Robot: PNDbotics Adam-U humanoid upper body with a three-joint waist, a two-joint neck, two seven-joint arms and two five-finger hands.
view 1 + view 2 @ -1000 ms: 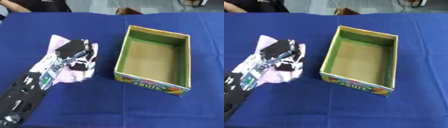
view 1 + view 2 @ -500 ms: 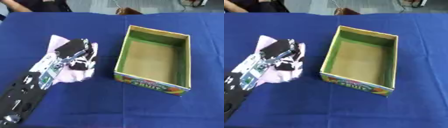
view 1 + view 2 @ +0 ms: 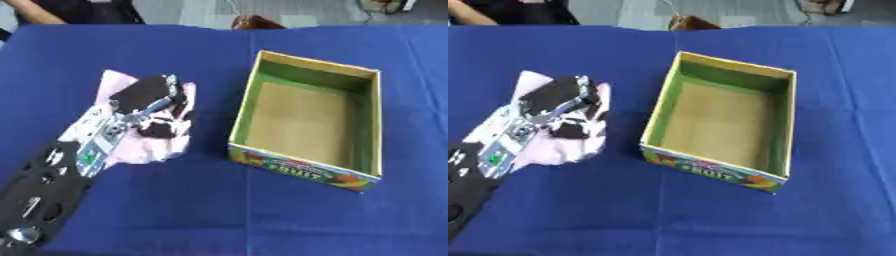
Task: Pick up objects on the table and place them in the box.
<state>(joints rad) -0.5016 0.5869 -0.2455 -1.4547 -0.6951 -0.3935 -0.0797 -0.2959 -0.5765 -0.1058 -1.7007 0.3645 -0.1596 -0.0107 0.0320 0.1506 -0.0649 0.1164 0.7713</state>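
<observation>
A pale pink and white soft packet [image 3: 154,145] lies on the blue table [image 3: 219,210], left of the box. My left hand [image 3: 150,105] rests on top of it, fingers curled down into the packet and thumb pressed against it. The arm runs in from the lower left corner. An open cardboard box [image 3: 308,117] with green inner walls, a brown floor and a fruit print on its front stands right of centre with nothing inside. The hand is a short way left of the box's left wall. My right hand shows in neither view.
A brown object [image 3: 255,22] sits at the table's far edge behind the box. A person's arm [image 3: 35,12] shows at the far left corner, off the task things. Blue cloth stretches in front of the box and to its right.
The hand's fingers are still curled onto the pink packet. Hand, packet and box stay in the same places.
</observation>
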